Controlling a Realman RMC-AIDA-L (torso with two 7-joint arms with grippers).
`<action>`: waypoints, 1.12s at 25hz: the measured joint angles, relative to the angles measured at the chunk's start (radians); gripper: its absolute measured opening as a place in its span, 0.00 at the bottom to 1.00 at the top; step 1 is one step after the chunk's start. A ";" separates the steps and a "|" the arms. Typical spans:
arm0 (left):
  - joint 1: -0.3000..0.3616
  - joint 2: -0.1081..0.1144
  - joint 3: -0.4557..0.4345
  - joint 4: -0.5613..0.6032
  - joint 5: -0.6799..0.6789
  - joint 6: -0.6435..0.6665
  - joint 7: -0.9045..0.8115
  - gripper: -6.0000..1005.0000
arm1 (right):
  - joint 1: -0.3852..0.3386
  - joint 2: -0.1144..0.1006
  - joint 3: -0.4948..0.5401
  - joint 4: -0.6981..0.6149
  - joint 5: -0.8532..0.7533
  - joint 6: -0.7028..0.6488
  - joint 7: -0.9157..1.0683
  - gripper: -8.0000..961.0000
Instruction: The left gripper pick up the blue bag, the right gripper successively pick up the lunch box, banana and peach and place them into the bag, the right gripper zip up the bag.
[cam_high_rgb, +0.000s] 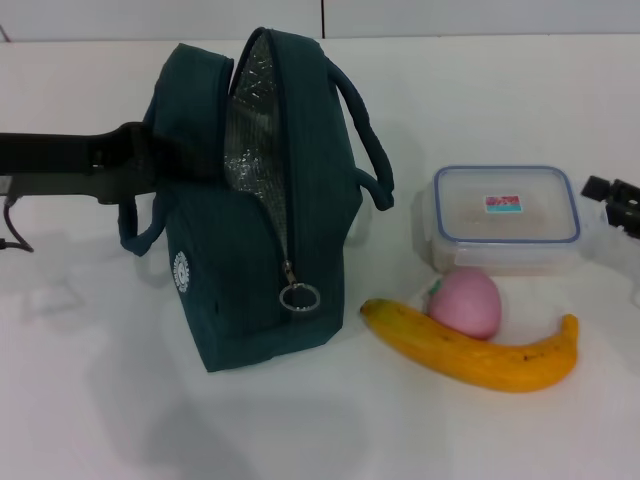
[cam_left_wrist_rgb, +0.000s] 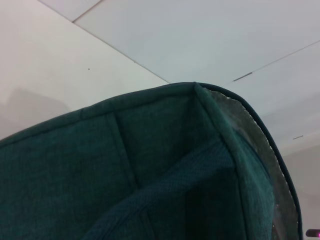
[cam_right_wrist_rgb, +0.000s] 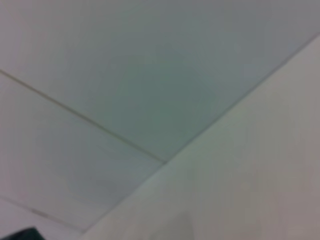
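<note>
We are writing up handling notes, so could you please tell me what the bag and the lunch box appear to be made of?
The blue bag looks like matte woven fabric, with a crinkled silver foil lining showing through its open zip. The lunch box seems to be clear, glossy hard plastic, its lid rimmed in blue.

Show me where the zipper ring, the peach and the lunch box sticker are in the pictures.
zipper ring (cam_high_rgb: 299, 297), head view, the metal loop hanging below the bag's zipper.
peach (cam_high_rgb: 467, 301), head view, middle of its pink side.
lunch box sticker (cam_high_rgb: 504, 204), head view, middle of the red-and-teal label on the lid.
</note>
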 joint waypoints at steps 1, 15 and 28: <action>0.000 0.001 0.000 0.000 -0.001 0.000 0.000 0.04 | 0.010 -0.005 -0.027 0.003 -0.001 0.000 0.019 0.91; -0.014 0.008 0.000 -0.001 0.002 0.001 0.013 0.04 | 0.062 -0.055 -0.103 0.003 -0.001 -0.048 0.080 0.91; -0.051 0.023 -0.008 -0.085 0.003 -0.007 0.042 0.04 | 0.089 -0.067 -0.107 0.014 -0.023 -0.044 0.100 0.90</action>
